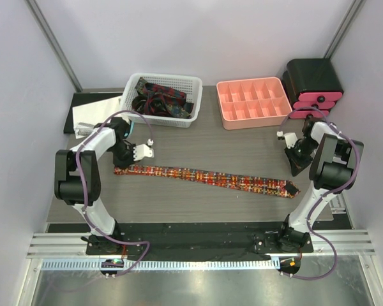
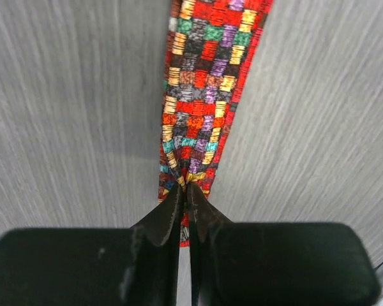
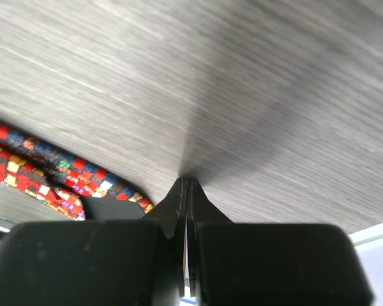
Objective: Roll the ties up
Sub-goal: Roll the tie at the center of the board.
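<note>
Lying flat on the grey worktop (image 1: 242, 150), 1 red tie (image 1: 204, 177) with a small multicoloured block print is stretched from left to right, its right end slightly nearer than its left.

Left gripper (image 2: 186, 188): closed on the left end of the tie. The fabric is bunched and pinched between the 2 fingertips, with almost no gap left.

Right gripper (image 3: 186, 182): closed tight, tips pressed together, nothing seen between them. The tips are set on bare worktop. In the right wrist view the tie's right end is seen just beside the gripper, outside the fingers; whether it is touched cannot be told.

Far side of the worktop, left to right:
- white papers (image 1: 96, 115) on a dark mat
- white basket (image 1: 159, 120), with other ties (image 1: 163, 99) heaped inside, dark and patterned
- pink tray (image 1: 255, 121) divided into compartments
- black drawer unit (image 1: 313, 80) with pink fronts, far right corner
</note>
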Robot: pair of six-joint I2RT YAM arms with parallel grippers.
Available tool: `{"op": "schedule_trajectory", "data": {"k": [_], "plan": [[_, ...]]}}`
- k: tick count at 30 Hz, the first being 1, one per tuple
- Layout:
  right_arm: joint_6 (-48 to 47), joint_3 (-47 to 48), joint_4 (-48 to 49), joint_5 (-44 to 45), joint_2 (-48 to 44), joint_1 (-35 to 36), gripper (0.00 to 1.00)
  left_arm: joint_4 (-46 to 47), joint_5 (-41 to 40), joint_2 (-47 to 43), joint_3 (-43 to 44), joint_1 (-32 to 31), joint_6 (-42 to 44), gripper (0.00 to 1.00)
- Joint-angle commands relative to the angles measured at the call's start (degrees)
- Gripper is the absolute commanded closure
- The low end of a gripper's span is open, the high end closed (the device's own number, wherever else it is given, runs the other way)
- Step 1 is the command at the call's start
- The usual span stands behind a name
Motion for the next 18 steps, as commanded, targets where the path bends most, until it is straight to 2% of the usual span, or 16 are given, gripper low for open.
{"op": "schedule_trajectory", "data": {"k": [1,5,6,7,8,9,10,11,13,15,16,18], "plan": [[-0.1,3.1,2.3,2.3,1.6,-0.2,0.99,-0.1,1.3,1.7,3.3,0.3,-1.7,0.92],[-0.8,5.1,1.6,1.3,0.6,-0.2,0.99,-1.1,2.4,2.8,5.1,0.4,-2.4,0.81],[-1.7,4.9,1.1,0.0,-0.7,-0.2,0.93,-1.9,3.0,2.8,6.2,0.4,-2.2,0.77],[-2.7,4.9,0.4,-1.5,-2.1,-0.2,0.82,-3.1,3.9,2.5,6.8,0.4,-1.7,0.63],[-3.6,4.7,-1.8,-2.8,-4.9,-0.2,0.72,-4.0,6.1,1.6,7.1,0.5,-0.6,0.54],[-4.7,4.0,-2.5,-4.0,-6.5,-0.1,0.56,-4.9,7.1,1.0,7.1,0.5,0.2,0.47],[-5.5,3.8,-3.3,-6.7,-7.9,0.0,0.5,-5.3,8.2,0.5,7.0,0.5,1.1,0.36],[-5.9,3.3,-4.7,-7.6,-10.6,0.5,0.41,-5.5,10.3,0.0,7.0,0.4,1.7,0.31],[-7.8,1.8,-6.5,-10.1,-12.8,1.2,0.35,-6.1,11.7,-0.5,7.4,-0.2,2.3,0.25],[-8.7,-0.5,-7.6,-10.8,-15.4,3.4,0.29,-6.9,11.7,0.9,8.1,-1.2,2.0,0.24],[-9.4,-1.6,-7.6,-11.3,-16.2,4.1,0.27,-6.8,11.6,1.5,8.2,-1.5,1.9,0.2],[-9.1,-5.4,-6.6,-11.1,-18.6,7.7,0.21,-6.4,11.4,2.3,8.0,-2.2,1.5,0.16]]}}
